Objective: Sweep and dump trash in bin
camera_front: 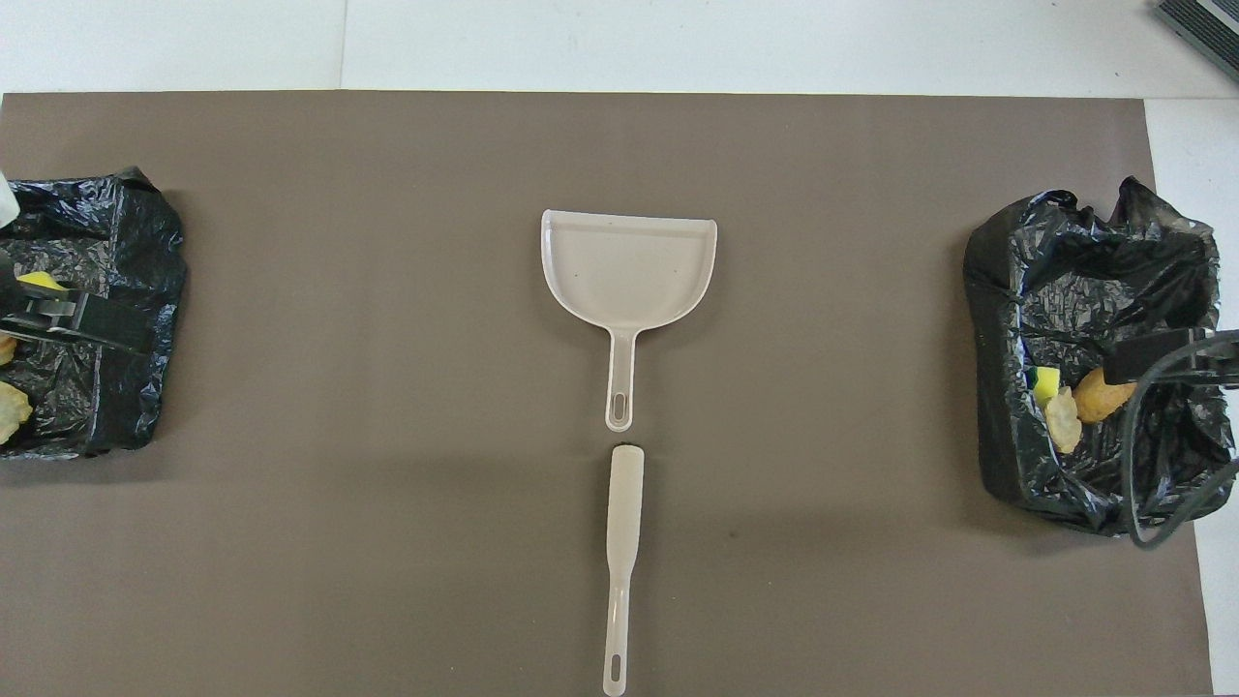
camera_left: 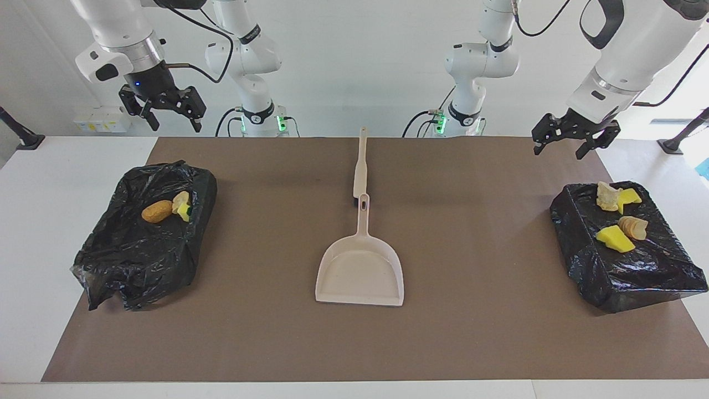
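The trash lies in two black-bag-lined bins. The bin at the right arm's end [camera_left: 138, 260] holds a brown oval lump [camera_left: 157, 211] and a pale lump with some yellow [camera_left: 181, 204]. The bin at the left arm's end [camera_left: 637, 271] holds a pale lump [camera_left: 607, 196], two yellow sponge chunks [camera_left: 615, 238] and an orange-striped wedge [camera_left: 633, 227]. My right gripper [camera_left: 171, 119] hangs open and empty in the air over its bin. My left gripper [camera_left: 570, 145] hangs open and empty over its bin.
A beige dustpan [camera_left: 360, 271] lies empty mid-table on the brown mat [camera_left: 476, 332], its handle toward the robots. A beige brush [camera_left: 360, 166] lies in line with it, nearer to the robots. In the overhead view the dustpan [camera_front: 629, 266] and brush [camera_front: 622, 523] sit apart.
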You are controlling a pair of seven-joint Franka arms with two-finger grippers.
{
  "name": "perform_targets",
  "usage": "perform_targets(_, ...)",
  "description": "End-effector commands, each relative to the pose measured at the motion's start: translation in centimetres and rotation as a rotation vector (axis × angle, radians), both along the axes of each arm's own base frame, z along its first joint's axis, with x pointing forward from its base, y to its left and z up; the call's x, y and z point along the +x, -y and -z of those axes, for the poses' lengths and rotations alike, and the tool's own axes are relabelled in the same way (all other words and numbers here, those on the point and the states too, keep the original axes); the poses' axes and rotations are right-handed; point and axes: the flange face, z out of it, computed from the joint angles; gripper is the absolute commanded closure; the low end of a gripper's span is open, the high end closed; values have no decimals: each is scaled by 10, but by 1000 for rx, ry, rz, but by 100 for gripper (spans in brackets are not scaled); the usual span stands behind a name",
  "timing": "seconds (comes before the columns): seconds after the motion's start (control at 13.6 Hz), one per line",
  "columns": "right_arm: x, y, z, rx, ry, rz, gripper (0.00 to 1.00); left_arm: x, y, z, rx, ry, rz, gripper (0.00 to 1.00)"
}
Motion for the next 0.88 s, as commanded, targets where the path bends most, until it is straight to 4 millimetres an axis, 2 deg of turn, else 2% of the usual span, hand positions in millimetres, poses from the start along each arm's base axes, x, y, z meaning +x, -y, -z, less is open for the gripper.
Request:
perform_targets(0.0, -8, 2, 1, -6, 4, 17, 0, -19, -10, -8, 3, -10, -1, 0)
perform_targets(0.15, -8, 2, 2, -6, 1, 17, 0, -19, -7, -8, 3, -10, 5, 0)
perform_targets(0.44, -2, 21, 3, 8, 46, 39, 0, -16, -2, -8, 3, 6, 16, 0)
perform_targets(0.51, -1, 8, 3, 5, 52, 21, 0, -16, -2, -9, 3, 9, 16, 0)
perform_targets(0.59, 0, 3, 4, 5, 52, 12, 0, -16, -3, -9, 3, 7, 14, 0)
perform_targets(0.81, -1, 13, 5, 4, 44, 24, 0, -15, -3, -9, 3, 10, 14, 0)
